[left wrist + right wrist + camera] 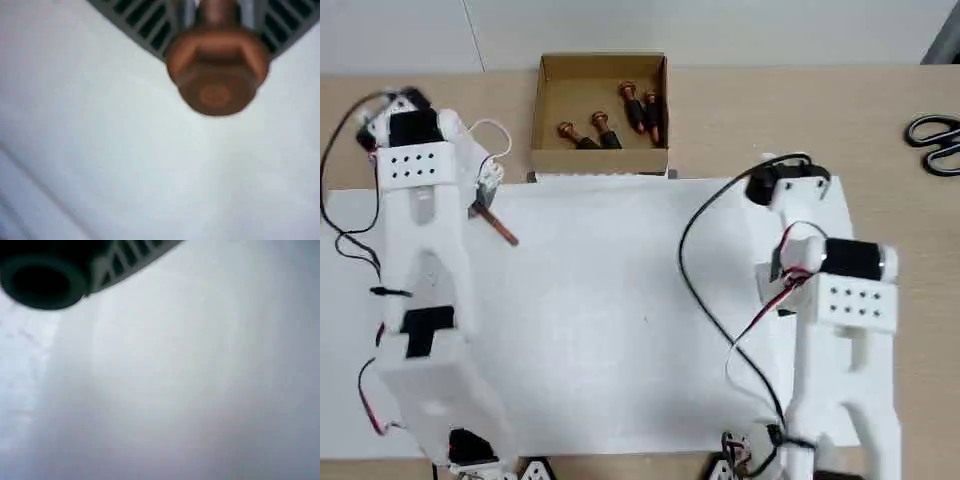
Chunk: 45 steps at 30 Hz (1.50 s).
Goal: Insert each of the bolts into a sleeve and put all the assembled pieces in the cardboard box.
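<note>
Coppery metal bolt (216,75), matt brown cardboard box (602,158)

The cardboard box (600,160) sits toward the tabletop's (740,110) far edge, with assembled pieces (635,110) inside. A sheet (600,320) lies just before the box. Left of the box and nearer, the left end effector (485,207) holds a bolt (500,230) over the sheet. Right of the box, the right end effector (775,182) holds a sleeve (42,282). Scissors (935,142) lie far right.

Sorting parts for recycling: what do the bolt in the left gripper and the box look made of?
The bolt: seemingly copper-toned metal, with a smooth, dull sheen on its faceted head; plated or solid, I cannot tell. The cardboard box: plain brown cardboard, matte, with folded walls.
</note>
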Motion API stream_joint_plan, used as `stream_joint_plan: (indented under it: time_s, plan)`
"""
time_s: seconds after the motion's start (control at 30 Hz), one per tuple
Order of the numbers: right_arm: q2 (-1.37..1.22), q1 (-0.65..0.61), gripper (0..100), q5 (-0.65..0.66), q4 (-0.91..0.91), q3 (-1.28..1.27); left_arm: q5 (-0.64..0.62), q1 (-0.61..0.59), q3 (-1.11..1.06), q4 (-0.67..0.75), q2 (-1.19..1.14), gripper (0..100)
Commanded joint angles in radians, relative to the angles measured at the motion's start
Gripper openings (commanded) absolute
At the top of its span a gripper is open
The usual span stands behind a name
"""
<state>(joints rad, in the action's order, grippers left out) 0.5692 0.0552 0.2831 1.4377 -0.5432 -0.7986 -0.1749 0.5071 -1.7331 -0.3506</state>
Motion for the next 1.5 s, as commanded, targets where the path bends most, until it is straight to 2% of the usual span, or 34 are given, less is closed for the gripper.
stream_joint_plan:
  time_s: [0.0,0.2,0.4,0.57,0.8,1.03,1.3,1.47]
  plan:
    - [0.137,-0.079,1.3,0.006,0.016,0.038,0.026,0.044,0.045,-0.02,0.16,1]
    - [0.366,-0.18,1.3,0.014,0.018,0.025,0.161,0.106,0.044,-0.02,0.304,1]
    - [0.483,-0.176,1.4,0.064,0.122,0.003,0.278,0.169,0.036,-0.02,0.477,1]
    - [0.547,-0.151,0.5,0.115,0.145,-0.003,0.377,0.273,-0.079,-0.02,0.677,1]
    - [0.628,-0.084,0.5,0.269,0.134,-0.005,0.419,0.331,-0.259,-0.018,0.928,1]
    - [0.811,-0.085,0.4,0.27,-0.059,-0.187,0.534,0.327,-0.452,-0.018,1.115,1]
    - [1.25,-0.087,0.4,0.264,-0.266,-0.552,0.692,0.325,-0.733,0.02,1.361,1]
    - [1.211,-0.087,0.4,0.12,-0.348,-0.605,0.76,0.325,-0.961,0.155,1.548,1]
